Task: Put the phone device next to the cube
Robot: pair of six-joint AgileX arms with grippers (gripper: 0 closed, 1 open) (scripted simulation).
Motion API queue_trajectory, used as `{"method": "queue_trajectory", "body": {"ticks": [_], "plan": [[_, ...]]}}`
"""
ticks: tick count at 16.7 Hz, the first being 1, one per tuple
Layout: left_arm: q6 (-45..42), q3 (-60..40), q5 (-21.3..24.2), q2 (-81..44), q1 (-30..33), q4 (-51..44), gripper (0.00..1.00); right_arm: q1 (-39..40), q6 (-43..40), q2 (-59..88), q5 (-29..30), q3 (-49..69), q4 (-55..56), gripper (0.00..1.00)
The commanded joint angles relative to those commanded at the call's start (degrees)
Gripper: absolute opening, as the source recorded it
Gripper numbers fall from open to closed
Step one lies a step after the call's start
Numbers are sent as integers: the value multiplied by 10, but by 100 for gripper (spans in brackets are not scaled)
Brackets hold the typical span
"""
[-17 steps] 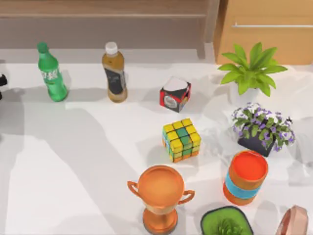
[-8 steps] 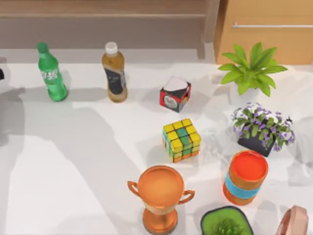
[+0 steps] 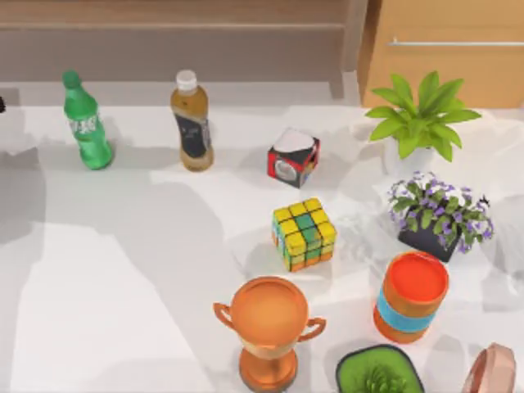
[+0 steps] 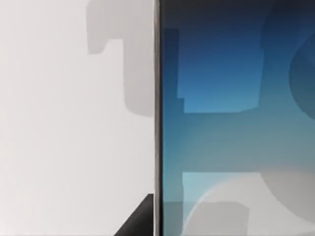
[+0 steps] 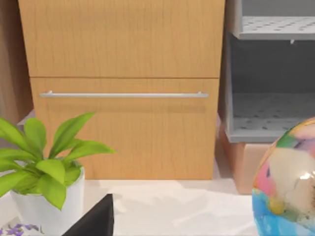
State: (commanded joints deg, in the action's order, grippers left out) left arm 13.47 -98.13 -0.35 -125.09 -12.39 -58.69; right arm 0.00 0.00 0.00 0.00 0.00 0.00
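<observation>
- On the white table [image 3: 106, 311] in the top view, the cube [image 3: 304, 233] sits right of the middle, with yellow, green and orange squares showing.
- Just behind it stands a red-black-white box [image 3: 292, 156]; a green bottle [image 3: 86, 121] and a brown bottle [image 3: 191, 120] stand upright along the back at the left.
- In front of the cube stands an orange trophy cup [image 3: 269, 327]; to its right is an orange can with a blue band [image 3: 411, 296], and behind that a purple-flowered plant [image 3: 438, 214] and a green potted plant [image 3: 420, 121].
- In the left wrist view, the phone device [image 4: 236, 123] is above the white table, blue screen up, its thin silver edge running straight through the picture. A dark part of the left gripper [image 4: 140, 219] sits just beside that edge; I cannot tell whether its fingers are apart or together.
- In the right wrist view, the green potted plant [image 5: 44, 172] stands before a wooden drawer cabinet [image 5: 123, 88], with a multicoloured ball [image 5: 288, 182] near. A dark tip of the right gripper [image 5: 96, 219] shows; its state cannot be told.
</observation>
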Motion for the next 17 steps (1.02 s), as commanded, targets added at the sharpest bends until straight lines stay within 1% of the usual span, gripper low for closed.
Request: {"method": "queue_trajectory", "body": {"ticks": [7, 17], "plan": [[37, 24, -9, 40, 67, -47, 0, 0, 0, 0, 0, 0, 0, 100], [95, 89, -14, 68, 222, -96, 0, 0, 0, 0, 0, 0, 0, 100]]}}
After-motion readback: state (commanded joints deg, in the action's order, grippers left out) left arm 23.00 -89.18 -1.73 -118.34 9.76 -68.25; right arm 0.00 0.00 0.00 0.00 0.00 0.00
